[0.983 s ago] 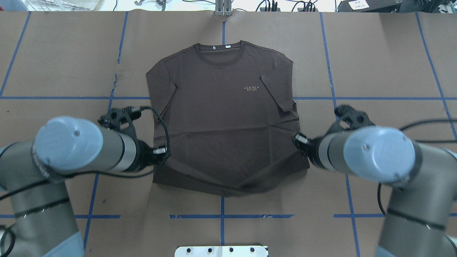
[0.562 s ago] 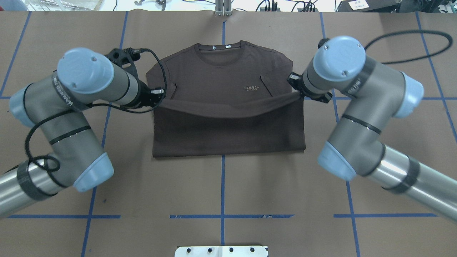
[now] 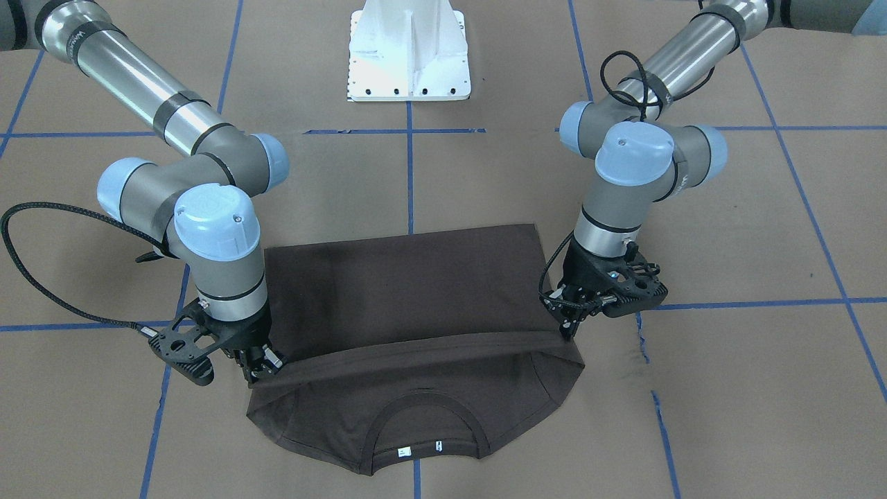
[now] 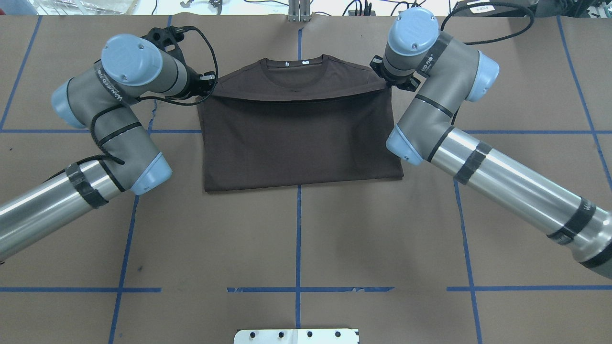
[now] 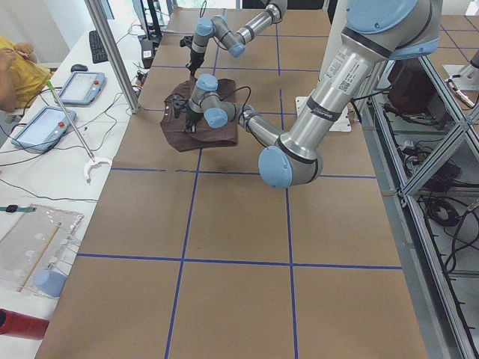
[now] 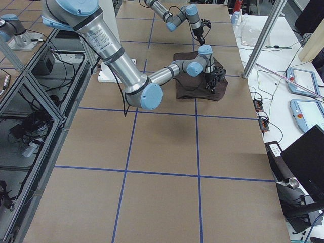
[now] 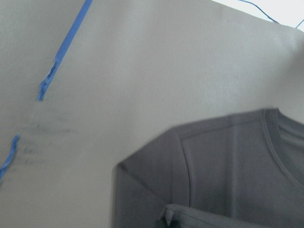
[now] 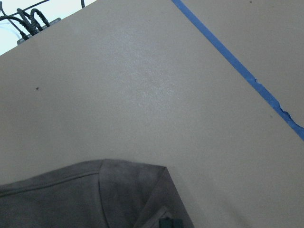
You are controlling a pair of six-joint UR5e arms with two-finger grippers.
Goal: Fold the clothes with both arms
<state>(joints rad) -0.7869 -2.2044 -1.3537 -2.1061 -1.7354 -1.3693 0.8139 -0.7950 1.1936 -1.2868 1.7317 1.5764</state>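
— Shirt?
— Shirt (image 4: 296,143) flat on table (image 4: 296,239), far side, lower half doubled over the chest. Hem (image 4: 296,99) stretched just short of collar (image 4: 264,72).
— Grippers?
— Left gripper (image 4: 209,85) pinched tight on one hem corner, right gripper (image 4: 385,82) likewise on the other.

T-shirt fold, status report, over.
Left hand, right hand shut on T-shirt hem corners. Bottom half doubled over, hem just short of collar. Nothing blocking.
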